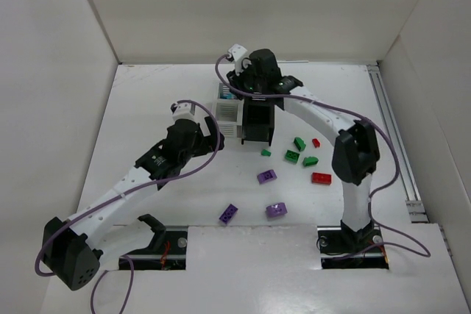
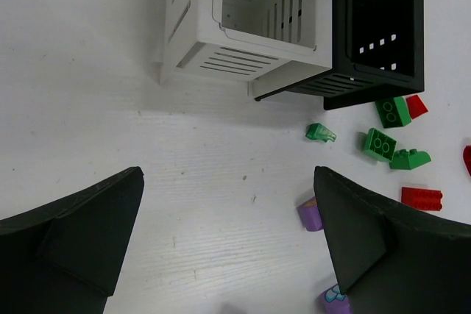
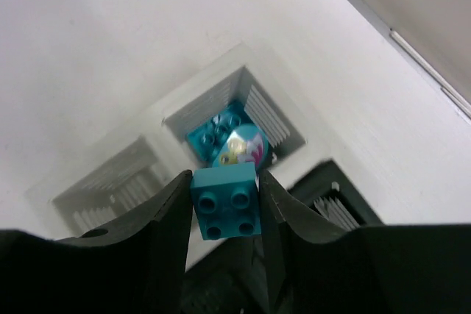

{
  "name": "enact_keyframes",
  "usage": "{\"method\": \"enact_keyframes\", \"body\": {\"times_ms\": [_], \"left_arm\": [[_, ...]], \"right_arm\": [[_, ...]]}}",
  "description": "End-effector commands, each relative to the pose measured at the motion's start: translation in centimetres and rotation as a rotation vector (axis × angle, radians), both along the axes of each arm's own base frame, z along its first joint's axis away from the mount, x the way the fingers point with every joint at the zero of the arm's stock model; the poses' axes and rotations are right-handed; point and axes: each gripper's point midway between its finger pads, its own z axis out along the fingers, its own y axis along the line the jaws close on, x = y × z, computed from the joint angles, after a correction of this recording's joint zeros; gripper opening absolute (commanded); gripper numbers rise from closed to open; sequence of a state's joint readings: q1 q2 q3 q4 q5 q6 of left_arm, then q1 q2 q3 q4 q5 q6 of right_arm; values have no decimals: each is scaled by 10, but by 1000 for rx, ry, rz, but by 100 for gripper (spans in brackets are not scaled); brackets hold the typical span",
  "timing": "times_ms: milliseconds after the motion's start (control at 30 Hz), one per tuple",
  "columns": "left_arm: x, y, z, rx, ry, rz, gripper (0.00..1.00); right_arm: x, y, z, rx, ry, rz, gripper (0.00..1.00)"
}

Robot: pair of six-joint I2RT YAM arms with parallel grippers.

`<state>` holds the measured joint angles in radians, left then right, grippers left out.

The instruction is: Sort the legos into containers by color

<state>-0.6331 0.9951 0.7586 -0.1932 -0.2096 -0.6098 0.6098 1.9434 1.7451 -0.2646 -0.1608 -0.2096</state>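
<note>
My right gripper [image 3: 224, 179] is shut on a teal lego [image 3: 224, 201] and holds it above the far compartment of the white container [image 3: 129, 174], where more teal legos [image 3: 221, 134] lie. In the top view this gripper [image 1: 239, 92] hangs over the white container [image 1: 229, 115], with the black container [image 1: 257, 129] beside it. My left gripper [image 2: 228, 182] is open and empty above bare table, near the white container [image 2: 221, 53]. Green [image 1: 292, 156], red [image 1: 321, 177] and purple legos [image 1: 266, 176] lie loose on the table.
In the left wrist view, green legos [image 2: 380, 144], red legos [image 2: 422, 198] and a purple lego [image 2: 310, 215] lie right of the jaws, near the black container [image 2: 383, 82]. White walls enclose the table. Two more purple legos [image 1: 228, 213] lie near the front edge.
</note>
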Motion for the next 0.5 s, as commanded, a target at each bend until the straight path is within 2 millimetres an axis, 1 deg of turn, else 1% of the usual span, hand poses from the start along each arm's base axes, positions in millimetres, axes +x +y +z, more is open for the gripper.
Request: {"method": "enact_keyframes", "body": {"times_ms": [0, 33, 67, 100, 133, 167, 200, 233, 267, 300, 333, 400, 433, 467], "left_arm": [[-2, 0, 6, 5, -26, -22, 100], [-3, -2, -1, 8, -13, -31, 100], [-4, -5, -1, 9, -11, -52, 100], [-4, -7, 1, -2, -15, -63, 100], [-6, -10, -3, 3, -4, -83, 100], [-6, -12, -6, 5, 9, -92, 100], [-8, -14, -6, -2, 13, -105, 100], [-13, -18, -11, 4, 37, -127, 100], [-19, -17, -21, 1, 76, -126, 100], [-24, -21, -25, -5, 89, -137, 100], [-31, -22, -32, -5, 122, -135, 100], [-46, -25, -51, -9, 180, -141, 100], [-60, -37, -59, -4, 207, -183, 100], [-72, -40, -69, 4, 238, -203, 100]], "right_arm": [[17, 29, 18, 34, -45, 51, 29], [22, 33, 20, 39, -52, 51, 31], [25, 35, 18, 37, -50, 51, 35], [30, 39, 22, 45, -61, 51, 43], [29, 42, 28, 59, -68, 68, 48], [28, 40, 25, 46, -63, 72, 54], [21, 45, 35, 53, -81, 101, 59], [17, 43, 37, 52, -80, 101, 69], [16, 36, 41, 40, -92, 84, 72], [11, 31, 45, 37, -96, 74, 74], [0, 22, 55, 39, -116, 78, 80], [-11, 11, 66, 50, -140, 68, 85], [-26, 1, 73, 54, -146, 68, 85], [-30, -10, 74, 52, -145, 57, 86]]}}
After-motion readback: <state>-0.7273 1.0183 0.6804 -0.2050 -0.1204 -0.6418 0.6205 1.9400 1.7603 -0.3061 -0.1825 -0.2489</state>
